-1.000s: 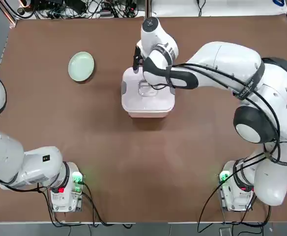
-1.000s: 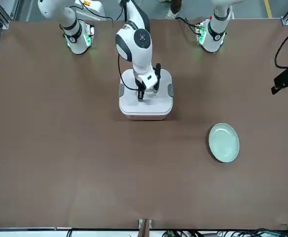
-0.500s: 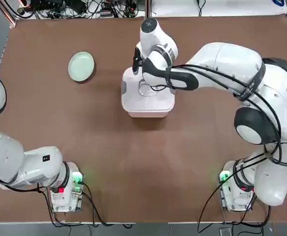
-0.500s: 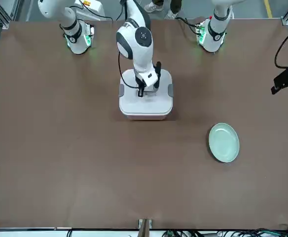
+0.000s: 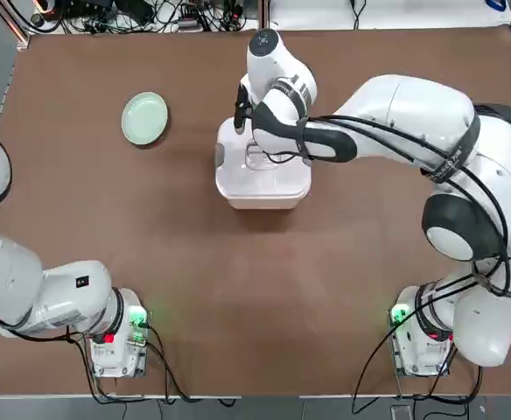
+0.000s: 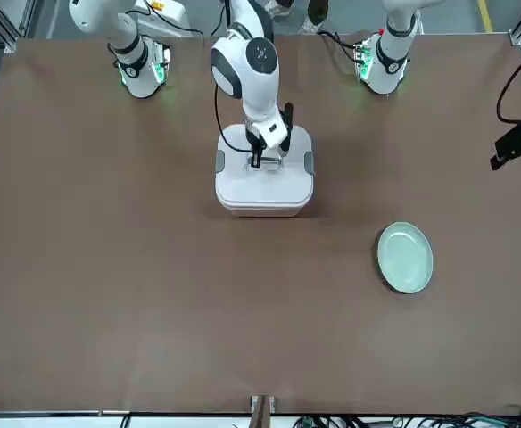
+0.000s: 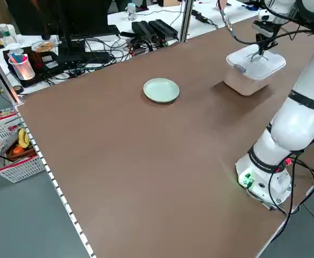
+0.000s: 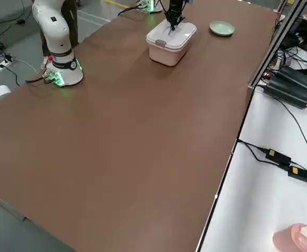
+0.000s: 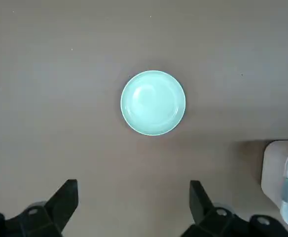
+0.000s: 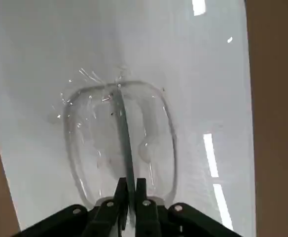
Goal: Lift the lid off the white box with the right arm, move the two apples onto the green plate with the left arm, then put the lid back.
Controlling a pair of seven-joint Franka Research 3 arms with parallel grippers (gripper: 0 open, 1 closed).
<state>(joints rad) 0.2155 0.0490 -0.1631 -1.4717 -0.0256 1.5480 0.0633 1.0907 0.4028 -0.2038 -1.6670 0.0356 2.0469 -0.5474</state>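
Brown table (image 5: 238, 289) fills my screens, cables and power bricks along its far edge. On it sit two things only: the box (image 5: 262, 194), near centre toward the far side, and the plate (image 5: 144, 118), well apart from it on the left arm's side, bare.

Lid (image 6: 262, 185) is on the box, level, grey clips (image 6: 219, 162) on two opposite edges. I can't see the apples; the lid covers the inside.

Right arm (image 5: 395, 114) reaches across from its base to the box. Right gripper (image 6: 258, 159) points down at the middle of the lid. On the right wrist feed its fingers (image 10: 120, 193) are pinched together on the thin ridge of the handle (image 10: 123, 129), which runs across the lid's clear oval recess. From the left side camera, the fingertips meet the lid top.

Left arm (image 5: 37, 293) is raised and reaching out from its base, away from the box. Left gripper (image 9: 134, 207) hangs high over the plate, its fingers (image 9: 65, 197) wide apart, nothing between them. That feed also catches a corner of the box and one clip at the frame edge.
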